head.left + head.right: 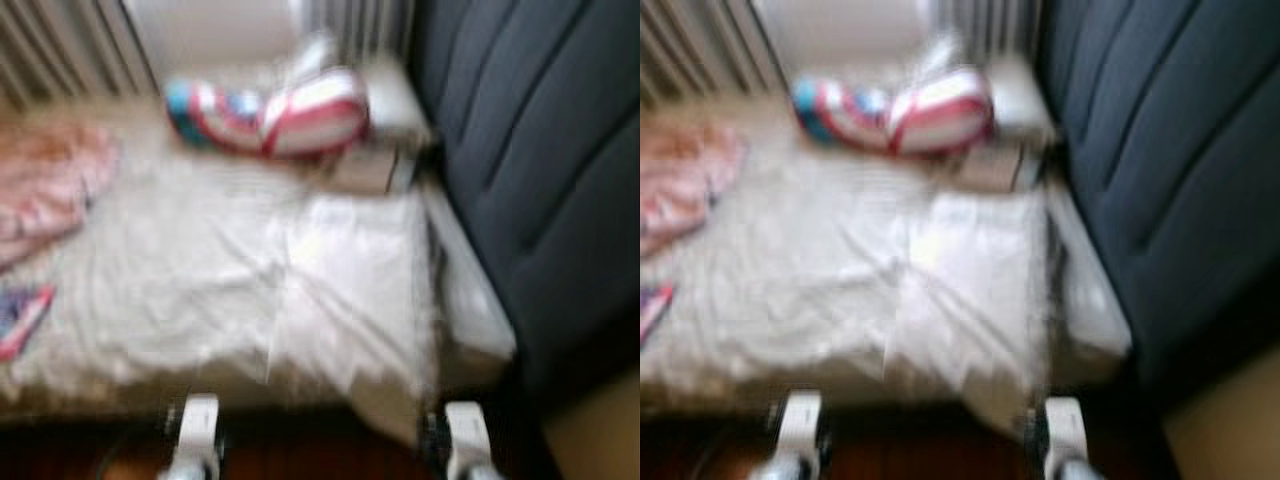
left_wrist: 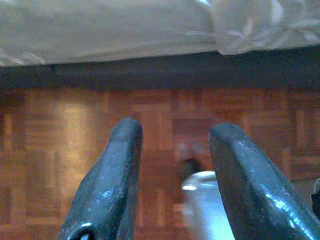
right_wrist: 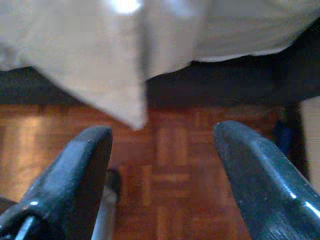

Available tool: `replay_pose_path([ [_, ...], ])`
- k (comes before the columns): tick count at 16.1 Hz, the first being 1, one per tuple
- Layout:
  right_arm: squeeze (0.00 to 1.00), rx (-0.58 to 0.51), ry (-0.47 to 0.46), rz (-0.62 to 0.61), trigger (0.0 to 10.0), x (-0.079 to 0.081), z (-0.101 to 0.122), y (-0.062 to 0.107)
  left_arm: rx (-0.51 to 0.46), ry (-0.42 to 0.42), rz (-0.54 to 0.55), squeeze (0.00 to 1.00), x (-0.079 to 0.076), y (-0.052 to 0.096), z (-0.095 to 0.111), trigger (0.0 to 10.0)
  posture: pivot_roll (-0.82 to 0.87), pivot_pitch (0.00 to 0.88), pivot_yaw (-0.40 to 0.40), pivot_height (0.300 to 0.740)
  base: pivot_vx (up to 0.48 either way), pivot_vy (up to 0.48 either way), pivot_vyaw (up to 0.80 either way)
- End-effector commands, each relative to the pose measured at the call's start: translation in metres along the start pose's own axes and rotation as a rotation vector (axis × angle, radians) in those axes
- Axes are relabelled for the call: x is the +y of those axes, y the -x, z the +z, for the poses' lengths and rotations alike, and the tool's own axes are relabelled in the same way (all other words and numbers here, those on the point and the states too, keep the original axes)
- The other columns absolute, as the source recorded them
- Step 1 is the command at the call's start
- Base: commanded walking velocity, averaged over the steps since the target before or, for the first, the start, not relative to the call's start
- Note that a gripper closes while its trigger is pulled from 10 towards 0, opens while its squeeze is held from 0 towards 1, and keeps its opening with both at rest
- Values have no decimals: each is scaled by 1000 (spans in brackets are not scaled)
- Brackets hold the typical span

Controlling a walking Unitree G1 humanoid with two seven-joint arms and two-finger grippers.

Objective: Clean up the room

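We see a rumpled white sheet (image 1: 250,290) spread over the bed, another cloth's corner (image 3: 131,107) hanging off its edge.

Blurred bed (image 1: 200,290); striped bundle (image 1: 270,115) indistinct

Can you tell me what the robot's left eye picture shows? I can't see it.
A blurry bed with a rumpled white sheet, a red, white and blue striped cushion near its head, pink cloth at the left edge, and a dark padded panel on the right.
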State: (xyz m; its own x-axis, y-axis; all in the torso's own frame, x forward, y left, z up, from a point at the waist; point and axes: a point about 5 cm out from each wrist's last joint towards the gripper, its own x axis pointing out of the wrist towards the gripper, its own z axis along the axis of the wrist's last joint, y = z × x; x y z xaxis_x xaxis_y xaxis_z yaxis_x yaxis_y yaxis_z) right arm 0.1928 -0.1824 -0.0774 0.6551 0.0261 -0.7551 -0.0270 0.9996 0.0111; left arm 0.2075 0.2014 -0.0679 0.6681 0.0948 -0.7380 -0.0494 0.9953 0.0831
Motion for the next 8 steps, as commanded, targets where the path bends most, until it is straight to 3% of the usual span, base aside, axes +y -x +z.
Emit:
replay_pose_path([
  [1, 0, 20, -15, 10, 10000, 5, -7, 1, 21, -2, 14, 0, 5, 1, -5, 10000, -117, 61, -54, 740, 0, 0, 0],
  [8, 0, 21, -11, 12, 10000, 4, -8, 2, 20, -3, 11, 0, 3, 1, -6, 10000, -114, 49, -59, 740, 0, 0, 0],
])
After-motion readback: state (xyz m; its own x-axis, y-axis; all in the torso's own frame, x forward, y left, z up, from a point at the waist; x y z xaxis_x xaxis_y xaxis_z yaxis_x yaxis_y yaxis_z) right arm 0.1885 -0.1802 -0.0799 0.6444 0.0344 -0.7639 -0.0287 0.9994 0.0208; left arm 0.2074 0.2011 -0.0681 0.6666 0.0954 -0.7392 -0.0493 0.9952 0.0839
